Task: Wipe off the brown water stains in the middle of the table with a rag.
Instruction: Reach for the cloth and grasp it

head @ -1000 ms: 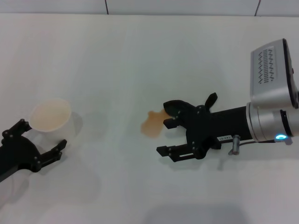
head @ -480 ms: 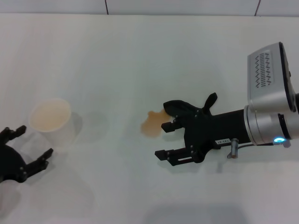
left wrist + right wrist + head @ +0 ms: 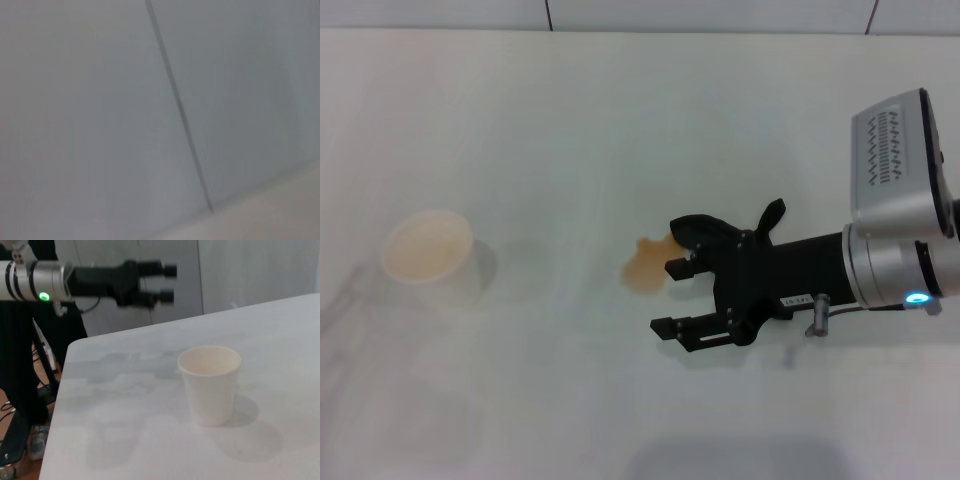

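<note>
The brown water stains (image 3: 644, 266) form one orange-brown blot in the middle of the white table (image 3: 620, 120). The black rag (image 3: 702, 230) lies lumpy on the table just right of the blot, partly hidden behind my right gripper. That right gripper (image 3: 665, 297) stands open right of the stain, its far finger beside the blot's edge, with nothing between its fingers. My left gripper is out of the head view. In the right wrist view the left gripper (image 3: 159, 283) hangs raised beyond the table's edge, blurred, with its fingers apart.
A pale paper cup (image 3: 428, 252) with a tan inside stands upright at the table's left; the right wrist view shows the cup (image 3: 210, 385) too. In that view the table edge (image 3: 62, 390) drops off toward a dark stand and cables on the floor.
My left gripper has pulled back from beside the cup and left the head view at the lower left. The right gripper has stayed nearly in place. Rag and stain have not moved.
</note>
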`<state>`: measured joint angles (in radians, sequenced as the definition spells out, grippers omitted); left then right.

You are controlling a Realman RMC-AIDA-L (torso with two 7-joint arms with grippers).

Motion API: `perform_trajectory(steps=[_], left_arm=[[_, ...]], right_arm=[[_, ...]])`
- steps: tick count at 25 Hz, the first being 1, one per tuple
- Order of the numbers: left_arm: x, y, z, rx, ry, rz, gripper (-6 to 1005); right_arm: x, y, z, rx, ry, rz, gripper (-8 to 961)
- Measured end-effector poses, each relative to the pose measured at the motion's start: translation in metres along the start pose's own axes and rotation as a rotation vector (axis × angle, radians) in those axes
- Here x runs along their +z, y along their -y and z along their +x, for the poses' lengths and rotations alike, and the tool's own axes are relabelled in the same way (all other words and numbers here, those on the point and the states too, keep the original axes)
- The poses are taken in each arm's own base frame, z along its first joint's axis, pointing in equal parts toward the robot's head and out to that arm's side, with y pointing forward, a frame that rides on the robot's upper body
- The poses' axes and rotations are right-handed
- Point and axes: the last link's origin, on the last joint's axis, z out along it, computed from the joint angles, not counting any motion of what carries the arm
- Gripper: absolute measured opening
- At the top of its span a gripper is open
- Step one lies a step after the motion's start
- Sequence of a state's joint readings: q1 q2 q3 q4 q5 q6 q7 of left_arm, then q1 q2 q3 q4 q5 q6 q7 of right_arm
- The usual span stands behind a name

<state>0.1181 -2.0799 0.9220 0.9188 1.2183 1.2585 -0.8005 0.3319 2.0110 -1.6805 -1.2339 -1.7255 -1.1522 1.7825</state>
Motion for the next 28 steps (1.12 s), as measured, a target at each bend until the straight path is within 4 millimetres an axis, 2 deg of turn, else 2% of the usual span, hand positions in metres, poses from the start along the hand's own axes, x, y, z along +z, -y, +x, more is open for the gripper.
perform_trajectory(steps=[4, 9, 12, 21, 28], left_arm=[[0.008, 0.013, 0.011, -0.036, -0.078, -0.038, 868], [0.040, 0.000, 0.021, -0.042, -0.031, -0.277, 866], [0.051, -0.008, 0.029, -0.053, -0.014, -0.388, 861], [0.050, -0.013, 0.058, -0.053, 0.072, -0.615, 862], [0.045, -0.010, 0.062, -0.027, 0.182, -0.671, 862]], right_arm=[[-0.001, 0.001, -0.004, 0.001, 0.011, 0.003, 688], [-0.004, 0.004, -0.010, 0.019, 0.051, 0.008, 688], [-0.008, 0.006, -0.015, 0.041, 0.080, 0.008, 688], [-0.018, 0.006, -0.022, 0.065, 0.107, -0.011, 688], [-0.019, 0.008, -0.022, 0.066, 0.107, -0.005, 687]])
